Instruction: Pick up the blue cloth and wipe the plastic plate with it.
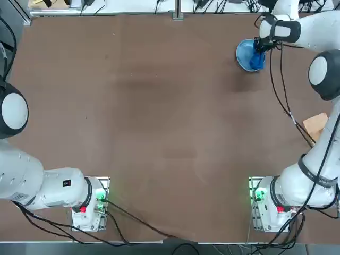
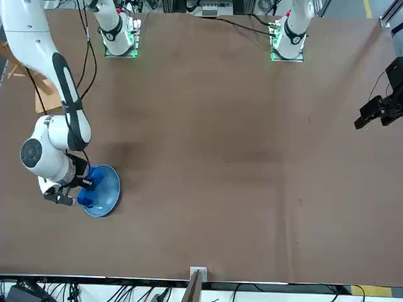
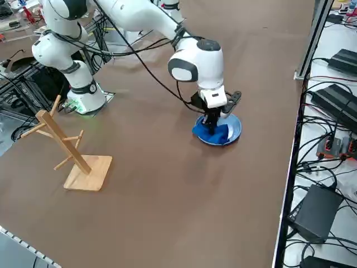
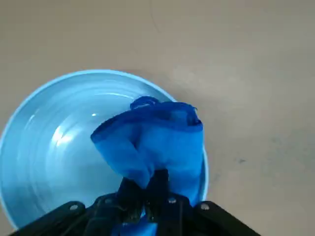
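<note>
One broad brown counter [image 1: 159, 117] fills all views; its surface is matte and bare over most of its area. Beyond its edges, cables and dark electronic boxes [image 3: 329, 100] are seen on a pale floor at the robot's right side, and more cables run along the far edge in the top view.

Counted on the counter: one wooden rack [image 3: 70, 151], one plastic plate [image 1: 244, 53], one blue cloth [image 1: 257, 59].

The wooden rack, an upright post with pegs on a flat square base, stands near the counter's right edge, well apart from the plate.

The plastic plate, round and pale blue with a shallow raised rim, lies flat at the far right part of the counter, close to the far edge.

The blue cloth is bunched and rests on the plate, covering the side nearer the counter's right edge and reaching over the rim there, as seen in the wrist view [image 4: 157, 142].

The right gripper [image 3: 212, 124] is held directly over the plate, pointing down; its jaws are clamped together on a fold of the cloth.
</note>
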Available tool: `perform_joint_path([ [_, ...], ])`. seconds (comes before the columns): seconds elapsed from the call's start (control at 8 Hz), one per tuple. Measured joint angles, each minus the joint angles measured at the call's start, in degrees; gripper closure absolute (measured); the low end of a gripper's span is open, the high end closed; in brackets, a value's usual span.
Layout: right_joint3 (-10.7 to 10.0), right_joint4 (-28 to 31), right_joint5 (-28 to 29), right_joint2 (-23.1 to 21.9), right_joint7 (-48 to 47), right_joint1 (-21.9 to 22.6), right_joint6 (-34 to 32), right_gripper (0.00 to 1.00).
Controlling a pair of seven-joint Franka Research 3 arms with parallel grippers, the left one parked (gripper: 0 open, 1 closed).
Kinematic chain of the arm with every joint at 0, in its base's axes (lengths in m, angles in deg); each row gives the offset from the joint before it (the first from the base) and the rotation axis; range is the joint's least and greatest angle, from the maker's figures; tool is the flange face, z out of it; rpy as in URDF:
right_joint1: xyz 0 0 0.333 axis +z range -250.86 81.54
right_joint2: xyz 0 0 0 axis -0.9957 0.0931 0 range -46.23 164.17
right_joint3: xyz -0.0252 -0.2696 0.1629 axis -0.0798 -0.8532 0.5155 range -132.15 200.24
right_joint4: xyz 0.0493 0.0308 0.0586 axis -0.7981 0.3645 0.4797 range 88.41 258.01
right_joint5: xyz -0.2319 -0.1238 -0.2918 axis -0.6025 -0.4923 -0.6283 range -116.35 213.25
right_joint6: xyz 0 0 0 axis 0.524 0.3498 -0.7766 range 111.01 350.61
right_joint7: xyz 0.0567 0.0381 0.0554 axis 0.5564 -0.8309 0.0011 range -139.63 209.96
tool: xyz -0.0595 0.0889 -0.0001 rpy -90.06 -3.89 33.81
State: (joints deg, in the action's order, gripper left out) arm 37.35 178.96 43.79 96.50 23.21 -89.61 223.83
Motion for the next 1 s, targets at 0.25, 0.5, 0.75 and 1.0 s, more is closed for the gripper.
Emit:
perform_joint_path([
  [0.25,0.2,0.0,0.0,0.9,0.0,0.0,0.8,0.94],
  [0.5,0.2,-0.1,0.0,0.9,0.0,0.0,0.8,0.94],
  [0.75,0.3,-0.2,0.0,0.8,0.0,0.0,0.7,0.94],
  [1.0,0.6,-0.2,0.0,0.6,0.0,0.0,0.7,0.94],
])
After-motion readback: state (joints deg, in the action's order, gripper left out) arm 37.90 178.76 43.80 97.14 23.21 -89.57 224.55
